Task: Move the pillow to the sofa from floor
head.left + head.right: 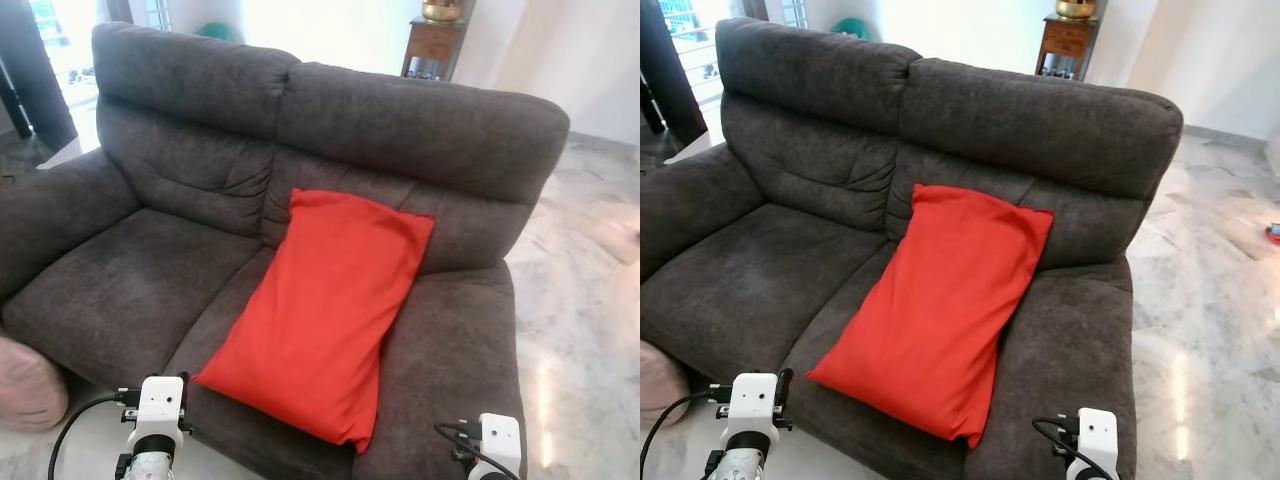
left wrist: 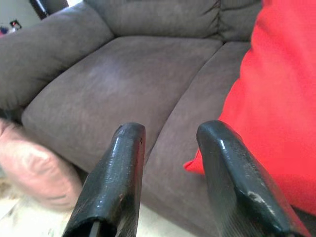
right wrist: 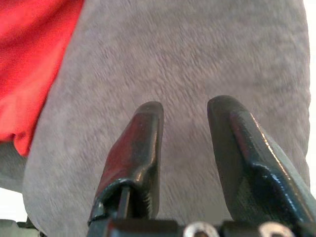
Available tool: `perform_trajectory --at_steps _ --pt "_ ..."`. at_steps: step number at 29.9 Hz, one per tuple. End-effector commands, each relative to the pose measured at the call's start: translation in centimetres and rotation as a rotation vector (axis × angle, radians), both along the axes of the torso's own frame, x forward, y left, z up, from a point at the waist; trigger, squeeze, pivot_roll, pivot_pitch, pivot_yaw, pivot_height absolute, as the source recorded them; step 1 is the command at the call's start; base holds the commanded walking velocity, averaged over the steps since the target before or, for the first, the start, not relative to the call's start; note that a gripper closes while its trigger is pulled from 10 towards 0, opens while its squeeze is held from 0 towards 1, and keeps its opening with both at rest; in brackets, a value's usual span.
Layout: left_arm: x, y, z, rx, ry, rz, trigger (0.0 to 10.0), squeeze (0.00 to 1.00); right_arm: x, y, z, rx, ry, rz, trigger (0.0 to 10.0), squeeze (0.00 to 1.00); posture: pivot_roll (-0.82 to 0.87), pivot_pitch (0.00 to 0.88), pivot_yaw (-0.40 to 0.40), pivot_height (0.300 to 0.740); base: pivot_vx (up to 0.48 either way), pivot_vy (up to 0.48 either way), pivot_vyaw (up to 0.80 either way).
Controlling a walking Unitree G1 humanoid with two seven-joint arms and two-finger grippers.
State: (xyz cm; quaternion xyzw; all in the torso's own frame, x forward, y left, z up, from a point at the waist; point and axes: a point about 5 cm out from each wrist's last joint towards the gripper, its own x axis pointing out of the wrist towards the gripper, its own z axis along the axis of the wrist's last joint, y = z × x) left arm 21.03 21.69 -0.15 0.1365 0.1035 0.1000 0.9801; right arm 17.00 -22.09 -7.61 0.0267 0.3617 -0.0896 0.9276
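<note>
A red pillow [image 1: 325,310] lies on the right seat of the dark grey sofa [image 1: 150,290], its top edge leaning against the backrest and its lower corner hanging over the seat's front edge. My left gripper [image 2: 173,132] is open and empty, low in front of the sofa, with the pillow [image 2: 276,98] just to its right. Also open and empty, my right gripper [image 3: 187,107] hovers over the sofa's right armrest [image 3: 187,59], with the pillow's corner [image 3: 29,64] beside it. Both wrists [image 1: 158,405] show at the bottom edge of the eye views.
A pink cushion [image 1: 25,385] sits on the floor against the sofa's left front corner. A wooden side table [image 1: 432,40] stands behind the sofa. Pale marble floor [image 1: 580,330] stretches to the right.
</note>
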Motion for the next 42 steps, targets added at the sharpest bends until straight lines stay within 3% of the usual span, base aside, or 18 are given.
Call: perform_trajectory --at_steps 1,15,42 --pt "0.1 -0.3 -0.1 0.008 -0.002 -0.012 10.0 0.0 -0.1 -0.1 0.0 0.001 0.002 -0.003 10.0 0.0 0.1 0.0 -0.065 0.74 0.0 0.0 0.0" --pt "0.8 -0.8 0.4 0.01 -0.029 -0.03 10.0 0.0 -0.8 0.3 -0.7 0.021 0.071 -0.02 10.0 0.0 0.11 0.0 -0.068 0.74 0.0 0.0 0.0" --pt "1.3 -0.5 0.6 0.012 -0.027 -0.029 10.0 0.0 -0.6 0.9 -0.8 0.013 0.096 0.015 10.0 0.0 0.1 0.0 -0.058 0.74 0.0 0.277 0.0"
